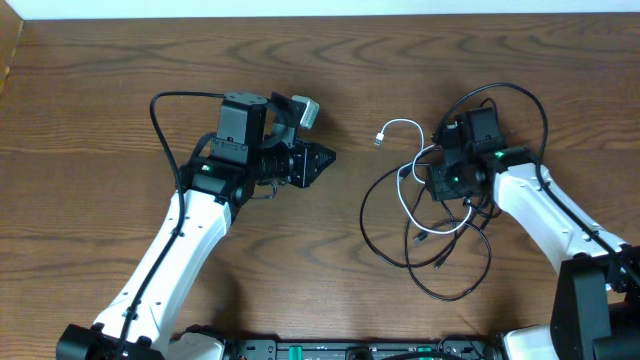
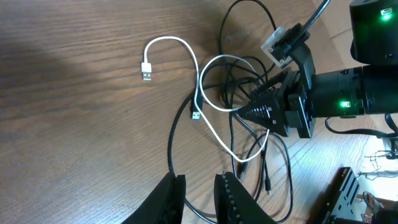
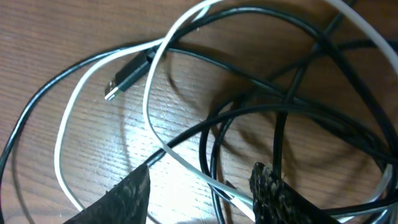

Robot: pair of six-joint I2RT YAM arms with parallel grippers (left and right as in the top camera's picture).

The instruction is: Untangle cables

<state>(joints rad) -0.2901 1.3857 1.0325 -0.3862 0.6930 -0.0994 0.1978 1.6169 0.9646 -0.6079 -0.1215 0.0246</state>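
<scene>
The cables lie tangled on the wooden table at the right. A white cable (image 1: 400, 123) (image 2: 186, 50) (image 3: 149, 99) with a small plug (image 2: 147, 70) winds through loose black loops (image 1: 370, 215) (image 2: 174, 137) (image 3: 249, 12). My right gripper (image 1: 428, 178) (image 3: 202, 171) is low over the tangle and open. The white cable and two black strands run between its fingers. A black plug (image 3: 127, 74) lies just ahead of it. My left gripper (image 1: 328, 160) (image 2: 202, 177) hovers left of the tangle with its jaws a little apart and nothing between them.
Thicker black arm cables (image 1: 520, 95) arch over the left arm (image 1: 160, 110) and the right arm. The table's back edge (image 1: 300, 8) runs along the top. A rack of equipment (image 1: 330, 350) sits at the front edge.
</scene>
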